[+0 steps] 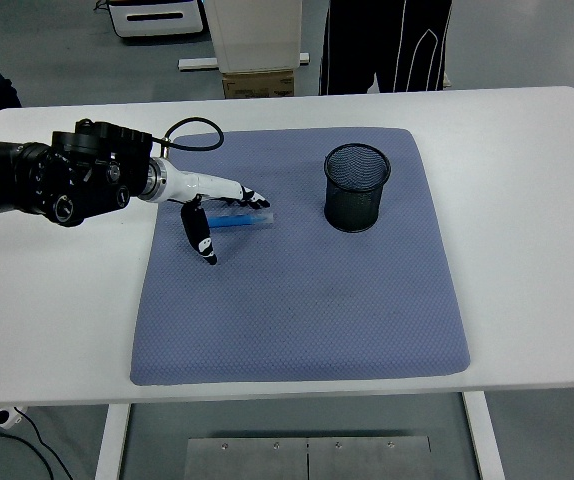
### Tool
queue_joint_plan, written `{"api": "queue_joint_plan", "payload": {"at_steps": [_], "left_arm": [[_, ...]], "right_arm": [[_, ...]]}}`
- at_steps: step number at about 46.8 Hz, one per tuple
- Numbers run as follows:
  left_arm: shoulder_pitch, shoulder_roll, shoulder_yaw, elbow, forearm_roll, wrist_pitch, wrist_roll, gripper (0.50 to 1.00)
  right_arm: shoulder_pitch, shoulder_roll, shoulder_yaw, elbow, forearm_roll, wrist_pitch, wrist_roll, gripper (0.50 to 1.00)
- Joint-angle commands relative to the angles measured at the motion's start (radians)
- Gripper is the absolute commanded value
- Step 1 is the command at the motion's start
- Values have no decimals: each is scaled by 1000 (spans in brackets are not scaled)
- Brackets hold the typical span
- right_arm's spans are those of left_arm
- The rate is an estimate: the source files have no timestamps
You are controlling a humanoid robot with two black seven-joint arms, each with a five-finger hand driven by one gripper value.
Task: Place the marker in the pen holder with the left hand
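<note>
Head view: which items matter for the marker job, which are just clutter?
Job:
- left hand, open over the marker
- blue marker, flat on the mat
- black mesh pen holder, upright, empty

Not the job:
- blue-grey mat
- white table
- person behind the table
</note>
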Motion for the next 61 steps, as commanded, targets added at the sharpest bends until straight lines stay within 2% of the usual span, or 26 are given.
{"api": "queue_joint_plan", "payload": {"at_steps": [1, 5, 12, 17, 29, 39, 51, 61], "left_arm": [[0, 0, -1, 1, 0, 0, 0, 941], [0, 0, 1, 1, 0, 0, 0, 912], [0, -2, -1, -1, 0, 0, 0, 824], [0, -2, -1, -1, 0, 0, 0, 795], [3, -6, -1, 1, 0, 0, 0, 780], [6, -8, 1, 1, 0, 0, 0, 719], [9, -14, 1, 1, 0, 2, 0, 710], [15, -14, 1, 1, 0, 2, 0, 663]], "right_arm": [[0, 0, 0, 0, 0, 0, 0, 1000], [0, 0, -1, 0, 0, 0, 0, 1000], [0, 0, 0, 0, 0, 0, 0, 1000], [0, 0, 0, 0, 0, 0, 0, 1000], [0, 0, 0, 0, 0, 0, 0, 1000], [0, 0, 0, 0, 0, 0, 0, 1000], [0, 0, 0, 0, 0, 0, 0, 1000], [0, 0, 0, 0, 0, 0, 0, 1000]]}}
